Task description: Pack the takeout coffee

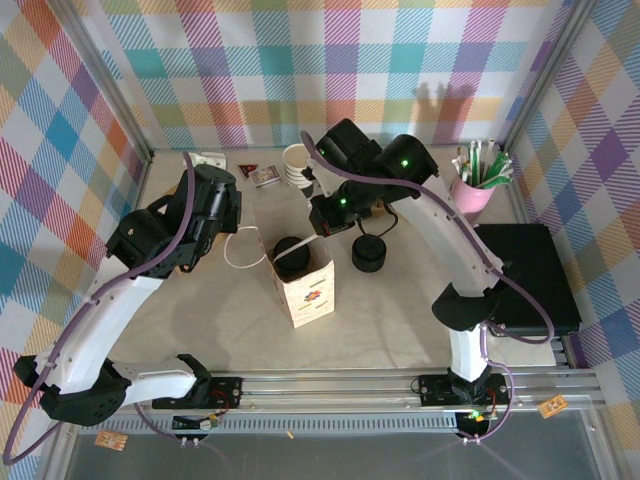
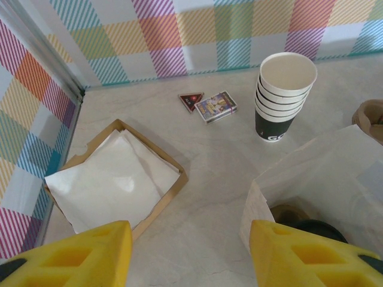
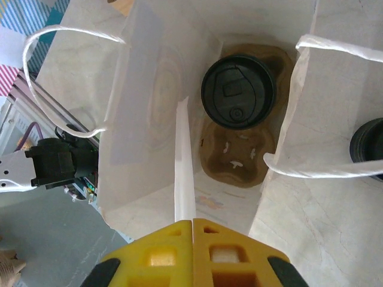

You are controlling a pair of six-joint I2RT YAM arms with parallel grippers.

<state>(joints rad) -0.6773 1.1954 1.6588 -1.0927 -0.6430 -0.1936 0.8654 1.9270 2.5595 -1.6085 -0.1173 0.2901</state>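
The takeout coffee [image 3: 238,91], seen from above as a round black lid, sits in a brown pulp carrier [image 3: 236,155] at the bottom of the white paper bag [image 3: 149,89]. In the top view the bag [image 1: 310,295] stands upright at mid-table with the lid [image 1: 292,256] showing in its mouth. My right gripper [image 3: 192,224] hangs above the bag, shut on a thin white paper-wrapped stick. My left gripper [image 2: 191,257] is open just left of the bag [image 2: 323,173], nothing between its yellow fingers.
A stack of lidless cups [image 2: 285,95] stands behind the bag, with small packets [image 2: 215,106] and a napkin tray [image 2: 114,179] to its left. A black stack of lids [image 1: 369,252] sits right of the bag. A pink cup of stirrers [image 1: 477,180] and a black box [image 1: 525,275] are at right.
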